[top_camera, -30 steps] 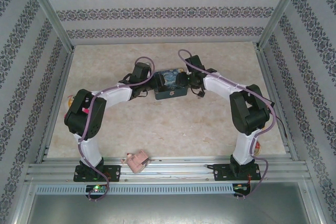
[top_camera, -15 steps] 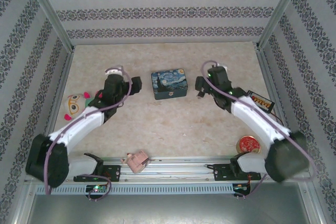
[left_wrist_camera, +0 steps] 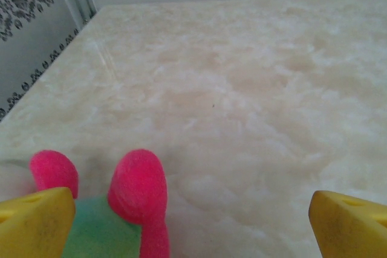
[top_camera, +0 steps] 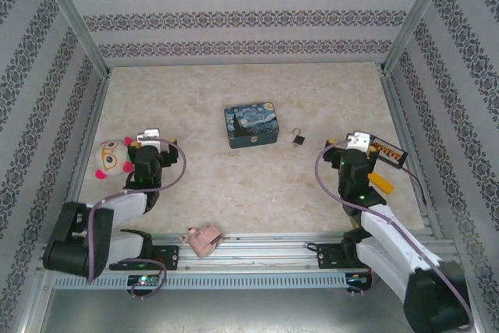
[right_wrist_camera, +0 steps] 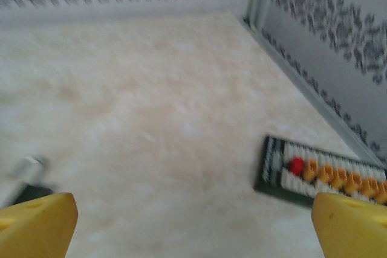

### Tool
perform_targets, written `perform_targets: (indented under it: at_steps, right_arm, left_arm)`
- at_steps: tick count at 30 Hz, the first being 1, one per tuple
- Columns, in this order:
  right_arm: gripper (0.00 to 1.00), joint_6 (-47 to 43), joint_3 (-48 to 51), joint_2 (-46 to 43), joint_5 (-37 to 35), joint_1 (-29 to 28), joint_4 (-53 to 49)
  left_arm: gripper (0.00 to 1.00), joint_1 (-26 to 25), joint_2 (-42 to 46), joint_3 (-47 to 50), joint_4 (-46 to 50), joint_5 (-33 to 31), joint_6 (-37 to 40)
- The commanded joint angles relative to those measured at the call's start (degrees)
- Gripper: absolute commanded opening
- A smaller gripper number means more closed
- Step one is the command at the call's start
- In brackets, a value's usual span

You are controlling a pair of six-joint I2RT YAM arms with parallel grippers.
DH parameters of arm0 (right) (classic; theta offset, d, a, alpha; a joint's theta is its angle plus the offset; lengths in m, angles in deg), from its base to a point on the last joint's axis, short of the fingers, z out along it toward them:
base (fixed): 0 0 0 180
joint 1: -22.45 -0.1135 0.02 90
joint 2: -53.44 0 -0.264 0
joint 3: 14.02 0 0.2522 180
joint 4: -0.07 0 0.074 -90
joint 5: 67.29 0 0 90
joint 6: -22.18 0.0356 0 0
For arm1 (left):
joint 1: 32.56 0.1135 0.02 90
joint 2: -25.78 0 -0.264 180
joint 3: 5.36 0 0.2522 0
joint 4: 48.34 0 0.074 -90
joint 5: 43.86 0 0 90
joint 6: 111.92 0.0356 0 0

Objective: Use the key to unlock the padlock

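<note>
Left tool (left_wrist_camera: 188, 216) and right tool (right_wrist_camera: 192, 219) wide; padlock (top_camera: 299, 139) crisp overhead, perhaps blurred wrist-side.

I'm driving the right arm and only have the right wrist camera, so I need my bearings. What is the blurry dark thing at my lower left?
Observer: That is the padlock. From above it lies alone on the table, just right of a blue tin, not touching it.
Operator: Is the other arm anywhere near it?
Observer: No. The left end effector is far off at the table's left side, next to a plush toy.
Operator: Is it holding that toy?
Observer: No. Its jaws are wide apart and the toy sits to their left.
</note>
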Motion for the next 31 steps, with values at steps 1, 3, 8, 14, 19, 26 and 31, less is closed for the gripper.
perform_targets:
  at_steps: [1,3,8,14,19,26,31]
  right_arm:
    - [0.98,-1.3,2.0,4.0,5.0,5.4,14.3]
    - [0.98,-1.3,3.1,7.5,7.7,7.6,20.4]
    - [0.98,-3.6,0.0,18.3,6.2,8.5,25.4]
    - [0.98,-3.1,-4.5,27.9,8.7,9.3,30.0]
    - [0.98,-3.4,-6.2,34.4,8.4,9.4,35.5]
    - [0.98,-3.3,-6.0,33.6,9.6,9.8,34.9]
    - [0.98,-3.3,-6.0,33.6,9.6,9.8,34.9]
  left_arm:
    - [0.99,1.7,-6.1,1.8,-20.2,5.6,3.8]
    - [0.99,2.1,-10.8,1.5,-24.4,6.6,4.0]
    - [0.99,4.2,-21.8,1.6,-35.9,10.8,3.1]
    - [0.99,8.4,-19.4,-0.2,-28.3,18.6,0.4]
    - [0.99,8.7,-18.4,-4.6,-18.4,22.7,1.4]
    - [0.99,8.9,-18.5,-6.1,-16.0,21.5,0.6]
    - [0.99,9.0,-18.6,-7.5,-13.2,21.4,0.5]
